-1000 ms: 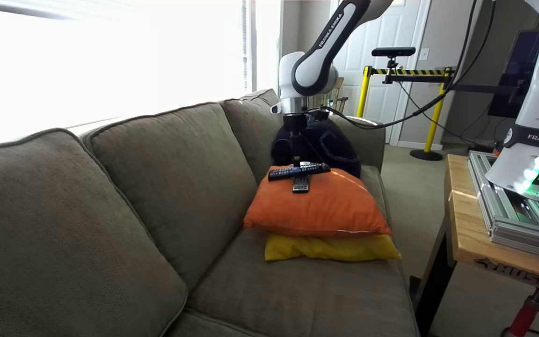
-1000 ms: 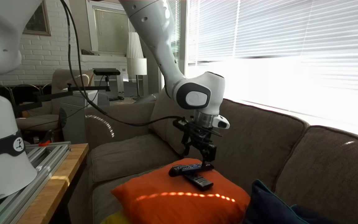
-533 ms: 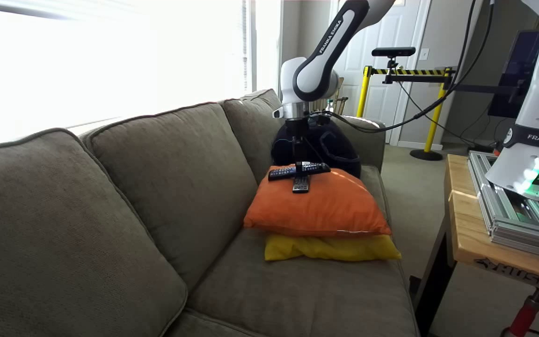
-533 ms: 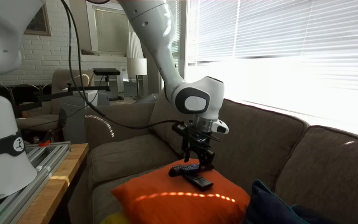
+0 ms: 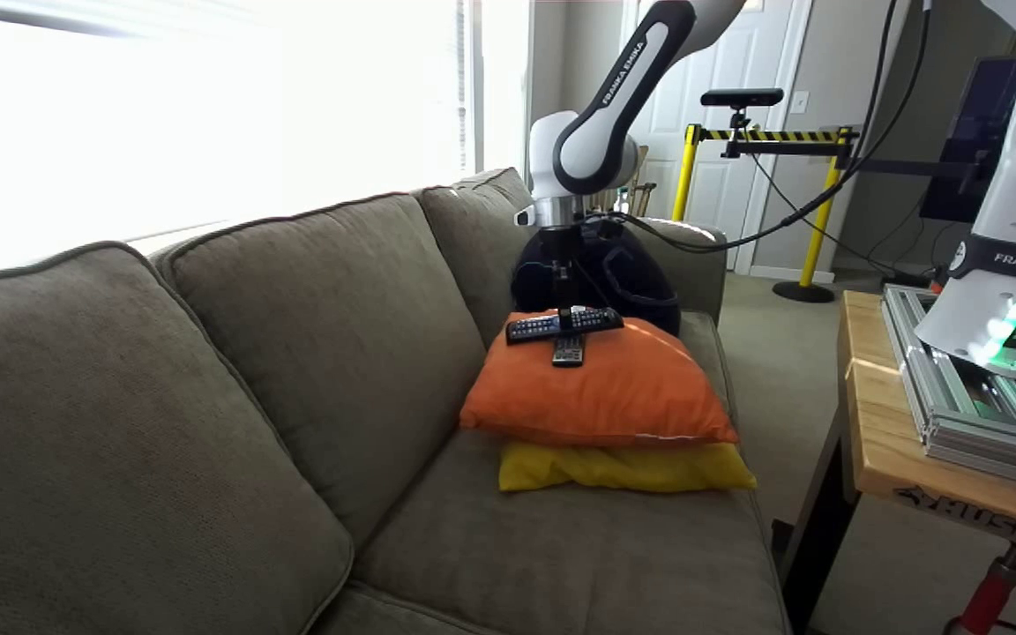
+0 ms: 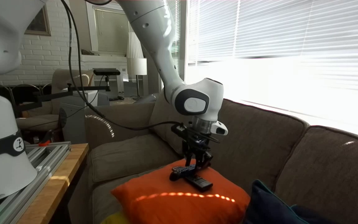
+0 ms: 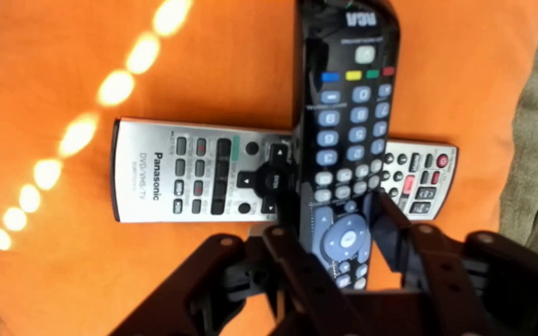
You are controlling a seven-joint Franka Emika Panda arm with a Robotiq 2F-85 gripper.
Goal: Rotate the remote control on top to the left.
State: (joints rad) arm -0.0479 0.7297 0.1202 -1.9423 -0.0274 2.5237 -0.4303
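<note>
Over the last second the gripper [image 7: 335,210] descended and its fingers [image 7: 385,228], wide apart at first, drew in about the remote control [image 7: 343,140]. They stood along both its long sides with no gap discernible; taken as still closing on it, though firmness could not be judged. The remote control had shifted only slightly. It lay crosswise on the silver remote [image 7: 194,177], atop the orange cushion [image 7: 222,79], between that cushion's left and right edges in the wrist view and closer to the right one. Judged: grasp was still being made, leftward turn had not yet begun; the silver remote might be dragged along if the turn came without some lift.

View comparison: the wrist view gave RCA lettering and coloured keys on the remote control and Panasonic on the silver remote, but the gripper hid one end of the former. In an exterior view both ends showed, as did the yellow cushion [image 5: 631,467] beneath the orange cushion; there the fingers overlapped, so their spacing could not be read.
</note>
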